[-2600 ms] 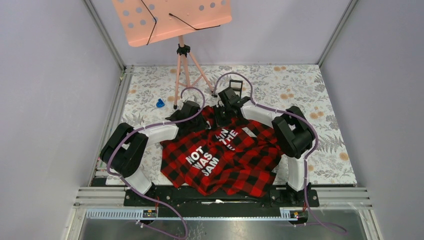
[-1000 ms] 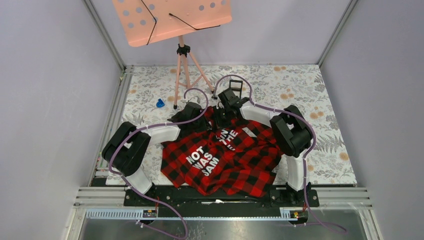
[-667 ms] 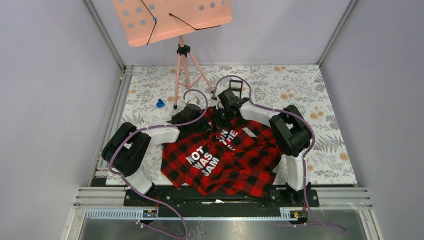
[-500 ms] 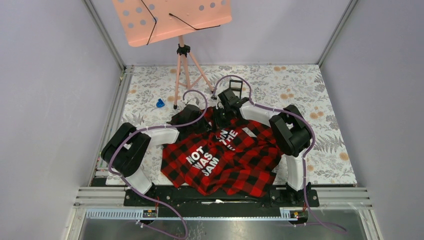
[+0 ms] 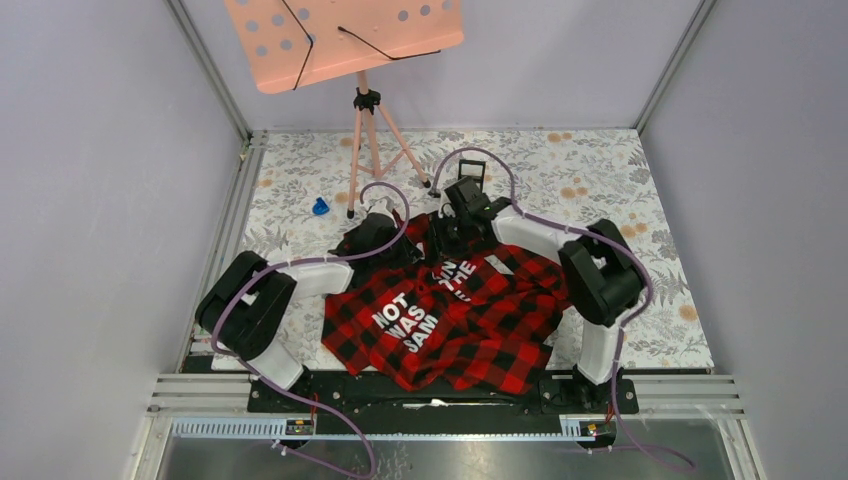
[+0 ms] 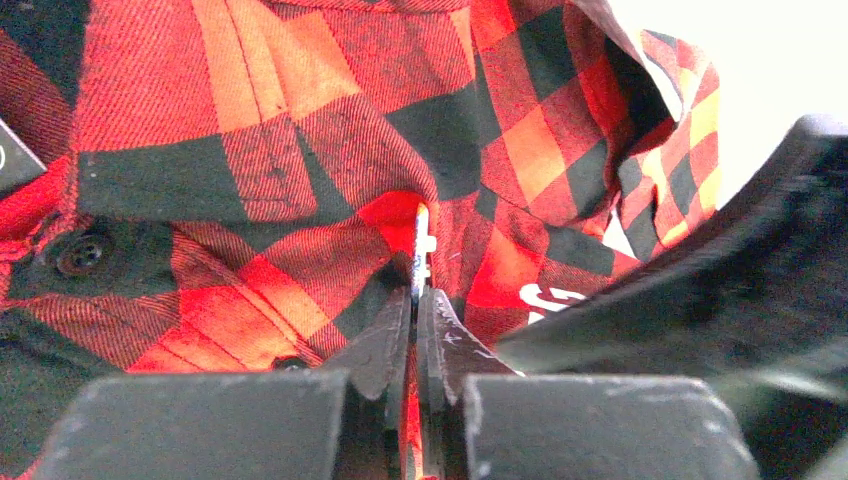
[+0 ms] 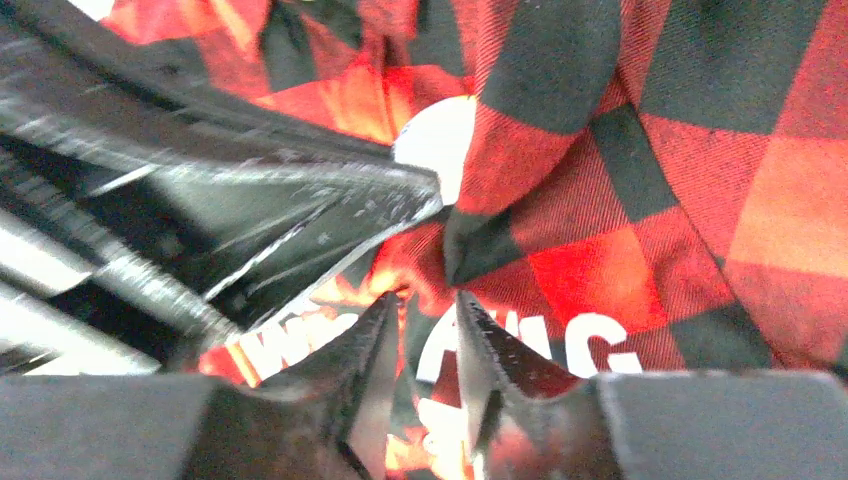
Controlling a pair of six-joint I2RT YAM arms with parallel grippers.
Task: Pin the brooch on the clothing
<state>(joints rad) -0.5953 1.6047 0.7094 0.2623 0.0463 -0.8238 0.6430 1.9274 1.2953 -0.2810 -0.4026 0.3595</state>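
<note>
Against shirt, left jaws pinching brooch

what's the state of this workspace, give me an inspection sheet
surface: floral-print tabletop, shirt lying on its near half
job's things: red-and-black check shirt rumpled, white letters up; brooch seen only as a thin silvery edge at a shirt fold
clutter: small blue object far left; small black frame behind the right arm; pink music stand at the back
claws: left claw shut on the brooch; right claw slightly open over the lettering, holding nothing
cables: purple cables loop along both arms, no snag seen
surroundings: plain grey walls, metal rail at the near edge
</note>
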